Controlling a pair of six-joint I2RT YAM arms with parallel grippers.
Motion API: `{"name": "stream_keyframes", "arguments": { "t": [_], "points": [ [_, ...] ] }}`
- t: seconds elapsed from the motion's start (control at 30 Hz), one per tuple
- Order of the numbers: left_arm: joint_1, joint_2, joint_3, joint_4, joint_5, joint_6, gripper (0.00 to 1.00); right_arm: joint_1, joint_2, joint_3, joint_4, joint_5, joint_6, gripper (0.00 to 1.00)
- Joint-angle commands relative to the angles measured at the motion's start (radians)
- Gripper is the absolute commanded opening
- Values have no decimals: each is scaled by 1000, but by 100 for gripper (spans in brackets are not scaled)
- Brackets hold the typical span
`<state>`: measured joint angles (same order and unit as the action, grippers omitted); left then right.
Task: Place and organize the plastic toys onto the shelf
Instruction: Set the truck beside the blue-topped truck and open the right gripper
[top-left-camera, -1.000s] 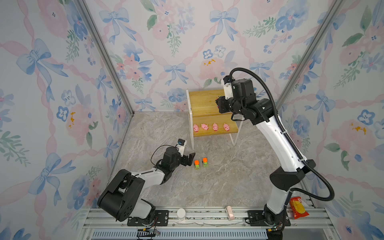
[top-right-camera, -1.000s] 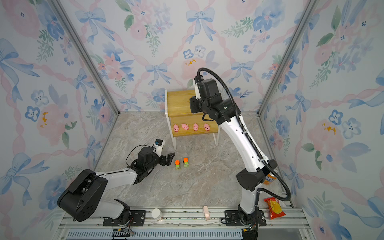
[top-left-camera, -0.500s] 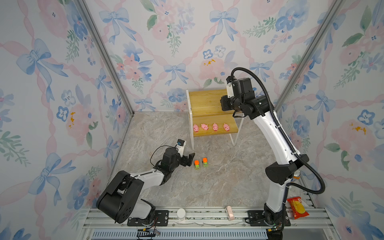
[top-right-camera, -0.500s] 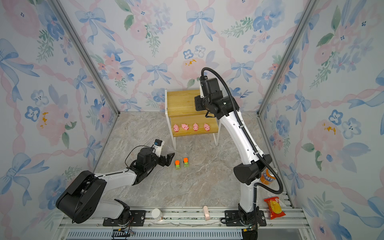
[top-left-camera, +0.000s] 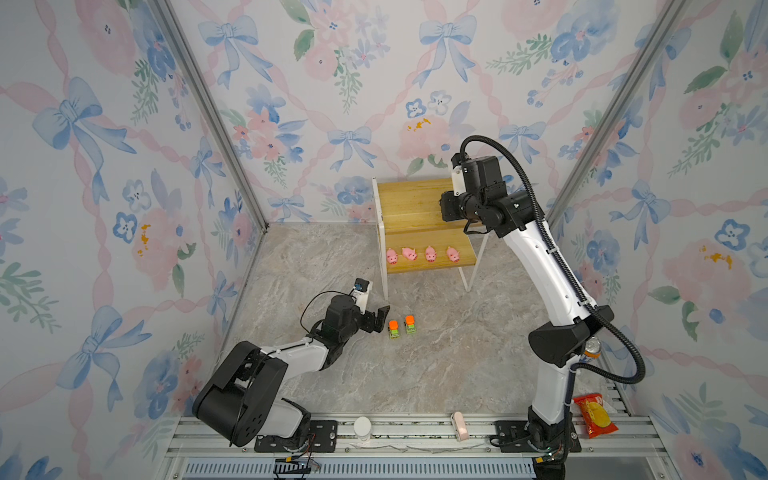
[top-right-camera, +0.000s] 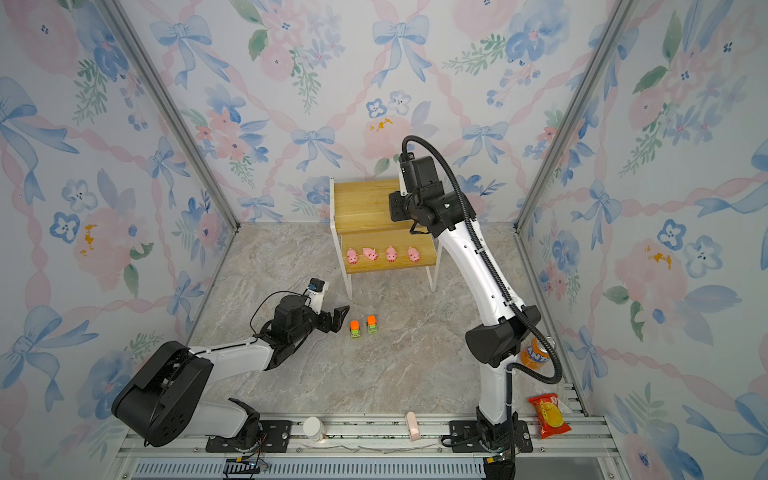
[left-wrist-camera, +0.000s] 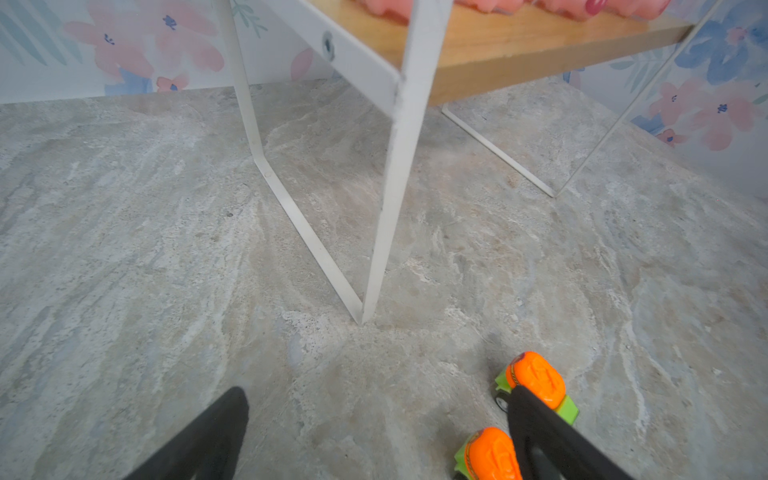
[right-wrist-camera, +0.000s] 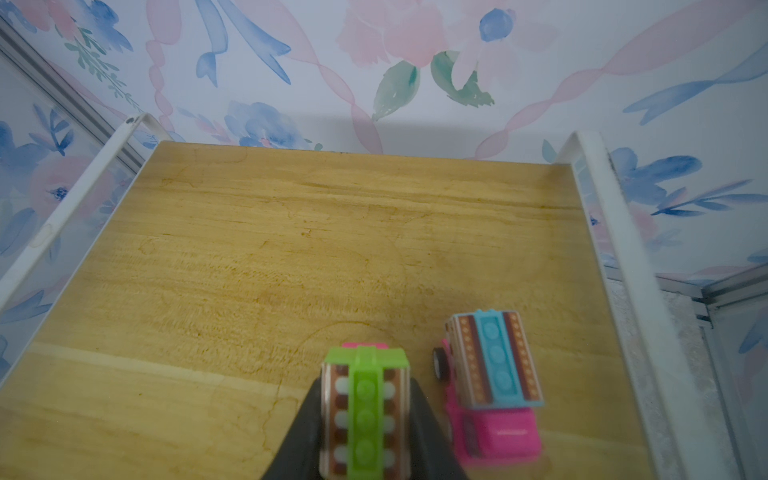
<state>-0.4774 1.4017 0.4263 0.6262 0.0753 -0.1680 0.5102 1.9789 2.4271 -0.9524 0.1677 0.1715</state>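
Right wrist view: right fingers (right-wrist-camera: 299, 436) pinch the green-topped bus (right-wrist-camera: 365, 411) between them, seemingly just above the shelf (right-wrist-camera: 249, 249).

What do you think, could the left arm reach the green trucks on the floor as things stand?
Probably yes. The left gripper lies open just beside the green trucks, with only bare floor around them, and the shelf leg stands farther back, out of the way.
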Motion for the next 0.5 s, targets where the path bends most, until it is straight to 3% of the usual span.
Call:
{"name": "stream_keyframes", "arguments": {
  "t": [0.0, 0.47],
  "points": [
    [-1, -4, -7, 1, -7, 8, 98, -10, 21, 26, 12, -11, 6, 28],
    [-1, -5, -9, 1, -10, 10, 98, -13, 14, 26, 15, -11, -1, 42]
  ]
}}
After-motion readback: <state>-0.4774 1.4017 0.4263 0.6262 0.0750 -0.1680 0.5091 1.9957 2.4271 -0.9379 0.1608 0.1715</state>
